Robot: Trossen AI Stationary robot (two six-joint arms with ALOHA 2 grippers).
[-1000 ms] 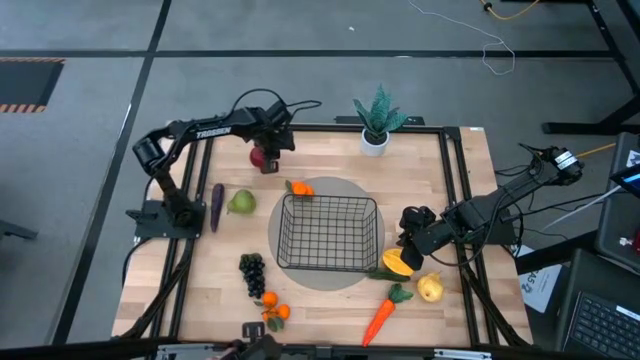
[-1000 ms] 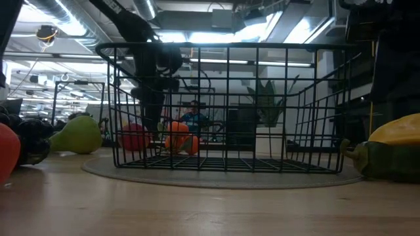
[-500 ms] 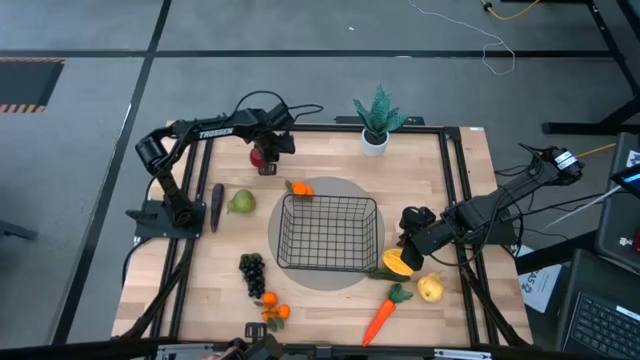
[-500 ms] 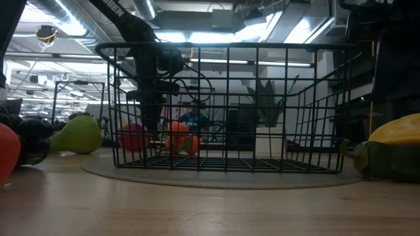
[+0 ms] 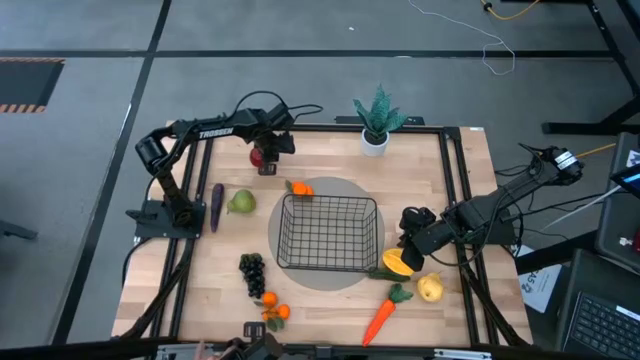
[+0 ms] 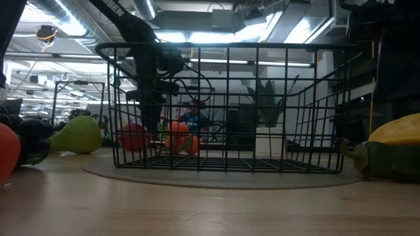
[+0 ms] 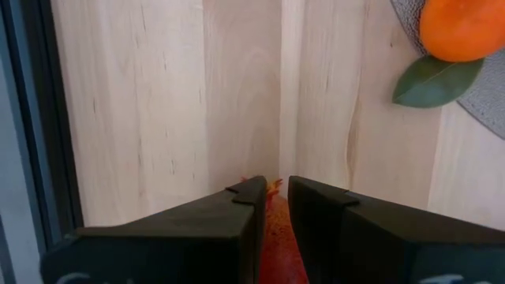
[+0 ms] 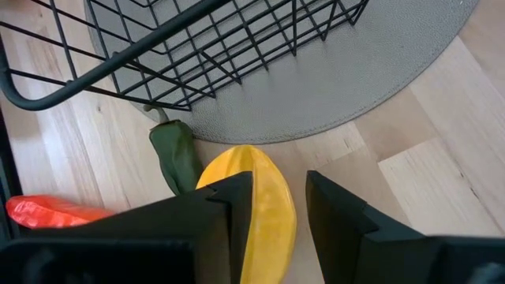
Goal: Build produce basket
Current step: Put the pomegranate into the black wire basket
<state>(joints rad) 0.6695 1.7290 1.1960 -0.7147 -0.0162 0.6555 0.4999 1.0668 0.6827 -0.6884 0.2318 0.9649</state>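
Basket: I see the black wire basket [image 5: 329, 233] standing empty on a round grey mat [image 5: 352, 188] at mid counter [image 5: 455, 190]; in the low view its grid sides [image 6: 228, 105] fill the middle of the picture.
Left hand: my left hand [image 5: 266, 161] sits at the far left part of the counter, fingers [image 7: 237, 211] nearly shut above the red apple [image 5: 259, 155]; in the left wrist view a sliver of red apple [image 7: 274, 237] shows in the narrow gap between them.
Right hand: my right hand [image 5: 404, 250] is just right of the basket, fingers [image 8: 229, 207] hovering above the yellow-orange squash [image 5: 397, 264]; the right wrist view shows the squash [image 8: 256, 203] between them with a green vegetable beside it pointing toward the mat edge. I read that as a hover over the squash.
Produce near the basket: an orange with a leaf [image 5: 299, 187] lies on the mat at the basket's far left corner.
Produce on the left: a green pear [image 5: 241, 202] lies beside a purple eggplant [image 5: 217, 205].
Produce at the near left: black grapes [image 5: 252, 271] lie by small oranges [image 5: 272, 304].
Produce at the near right: a carrot [image 5: 380, 316] lies beside a yellow pear [image 5: 430, 289].
Plant: a potted green plant [image 5: 377, 118] stands at the far edge.
Room: a person [image 6: 193, 113] shows far off behind the basket in the low view.
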